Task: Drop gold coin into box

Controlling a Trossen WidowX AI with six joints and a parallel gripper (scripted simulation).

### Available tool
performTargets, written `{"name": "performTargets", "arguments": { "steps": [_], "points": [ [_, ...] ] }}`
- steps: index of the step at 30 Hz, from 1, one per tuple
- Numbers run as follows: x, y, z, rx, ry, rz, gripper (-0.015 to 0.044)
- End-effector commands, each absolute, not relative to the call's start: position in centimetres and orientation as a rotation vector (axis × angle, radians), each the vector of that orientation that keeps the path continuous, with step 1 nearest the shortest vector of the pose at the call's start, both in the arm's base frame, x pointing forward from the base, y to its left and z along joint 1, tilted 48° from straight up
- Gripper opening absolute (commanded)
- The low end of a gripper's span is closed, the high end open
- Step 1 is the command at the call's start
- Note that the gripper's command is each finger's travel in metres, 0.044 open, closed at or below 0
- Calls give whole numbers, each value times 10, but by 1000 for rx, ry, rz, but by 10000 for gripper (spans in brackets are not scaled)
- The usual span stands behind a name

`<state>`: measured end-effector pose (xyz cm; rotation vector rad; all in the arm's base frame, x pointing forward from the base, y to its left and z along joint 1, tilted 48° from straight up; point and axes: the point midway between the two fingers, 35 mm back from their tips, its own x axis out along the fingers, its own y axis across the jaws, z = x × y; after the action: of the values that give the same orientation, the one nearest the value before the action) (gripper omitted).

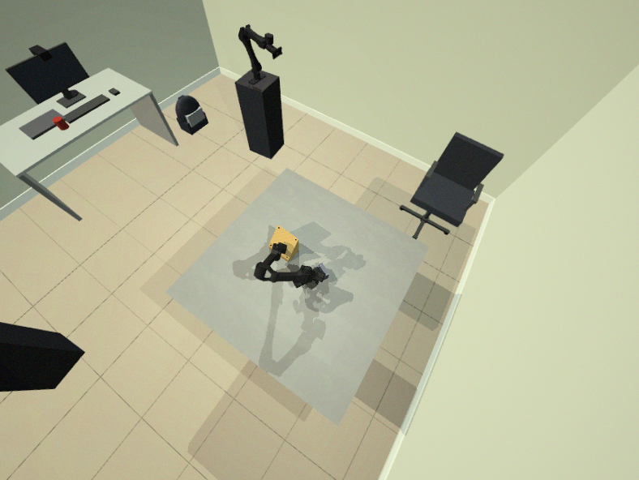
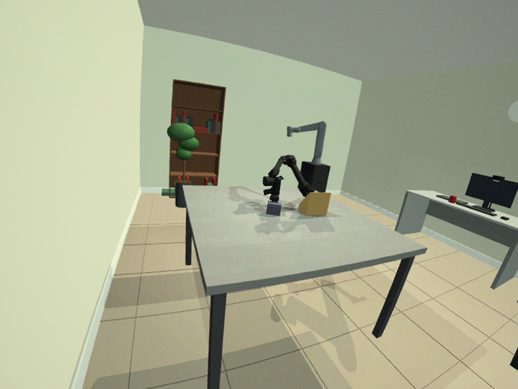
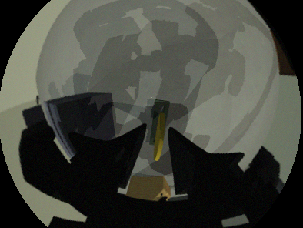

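No words, numbers, labels or signs can be read in any of the views. The book spines are too small for any letters to be made out, and the dark computer screen is seen blank.

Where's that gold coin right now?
In the wrist view the gold coin stands on edge in its dark-green holder on the table, just ahead of the gap between the claw's fingers, not yet gripped.
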<state>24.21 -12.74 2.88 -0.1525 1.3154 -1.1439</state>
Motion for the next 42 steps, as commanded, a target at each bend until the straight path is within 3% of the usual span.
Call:
{"name": "performTargets", "arguments": {
  "steps": [1, 5, 6, 42],
  "points": [
    [240, -129, 27, -162, 1319, -1143, 108],
    [240, -129, 27, -162, 1319, -1143, 3],
    [240, -129, 27, -162, 1319, -1143, 0],
    [256, -79, 71, -155, 1323, -1135, 0]
  ]
}}
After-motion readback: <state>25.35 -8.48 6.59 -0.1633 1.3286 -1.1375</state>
